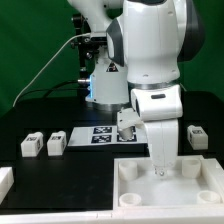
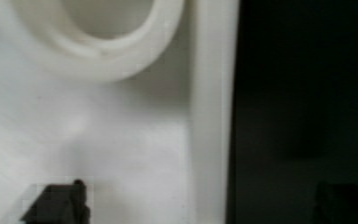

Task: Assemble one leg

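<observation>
My gripper (image 1: 160,172) hangs low over the far rim of the wide white tray (image 1: 200,190), pointing straight down. In the wrist view the gripper (image 2: 199,205) is open: its dark fingertips (image 2: 55,202) stand wide apart with nothing between them. Below them are the tray's white surface (image 2: 87,120), one empty round socket (image 2: 101,25) and the black table beside the tray's edge. Two white legs (image 1: 30,145) (image 1: 55,143) lie on the table at the exterior view's left. Another leg (image 1: 197,135) lies at the right.
The marker board (image 1: 100,135) lies on the black table between the left legs and my arm. A white part (image 1: 5,182) shows at the left edge. The robot's base and cables stand at the back before a green backdrop.
</observation>
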You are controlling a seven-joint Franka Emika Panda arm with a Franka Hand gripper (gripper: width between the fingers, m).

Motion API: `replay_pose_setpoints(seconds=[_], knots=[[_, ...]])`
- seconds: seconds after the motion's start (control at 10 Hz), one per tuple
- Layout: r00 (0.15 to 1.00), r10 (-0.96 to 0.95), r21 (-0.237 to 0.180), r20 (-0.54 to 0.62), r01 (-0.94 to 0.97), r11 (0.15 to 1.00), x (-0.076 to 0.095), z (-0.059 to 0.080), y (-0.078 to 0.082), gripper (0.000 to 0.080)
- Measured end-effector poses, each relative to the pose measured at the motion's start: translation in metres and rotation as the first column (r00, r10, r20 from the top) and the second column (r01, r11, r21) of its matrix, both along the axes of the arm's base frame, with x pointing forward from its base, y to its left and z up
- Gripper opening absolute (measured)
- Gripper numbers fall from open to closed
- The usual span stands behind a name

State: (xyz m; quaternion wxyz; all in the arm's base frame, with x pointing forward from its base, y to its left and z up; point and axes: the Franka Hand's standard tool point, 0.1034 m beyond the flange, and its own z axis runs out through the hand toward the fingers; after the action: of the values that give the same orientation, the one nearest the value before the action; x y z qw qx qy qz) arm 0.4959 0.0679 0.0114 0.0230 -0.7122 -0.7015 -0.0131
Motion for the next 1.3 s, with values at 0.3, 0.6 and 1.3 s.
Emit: replay_pose_setpoints(seconds=[0.3,0.6,1.3], knots=[[1.000,-0.001,0.000,0.000,0.001,1.000,0.000,0.000,-0.001,0.0649],[1.000,-0.002,0.000,0.000,0.002,1.000,0.000,0.000,-0.001,0.0649],[0.812,-0.583,-0.019,-0.029,0.582,0.813,-0.012,0.042,0.043,0.0649]])
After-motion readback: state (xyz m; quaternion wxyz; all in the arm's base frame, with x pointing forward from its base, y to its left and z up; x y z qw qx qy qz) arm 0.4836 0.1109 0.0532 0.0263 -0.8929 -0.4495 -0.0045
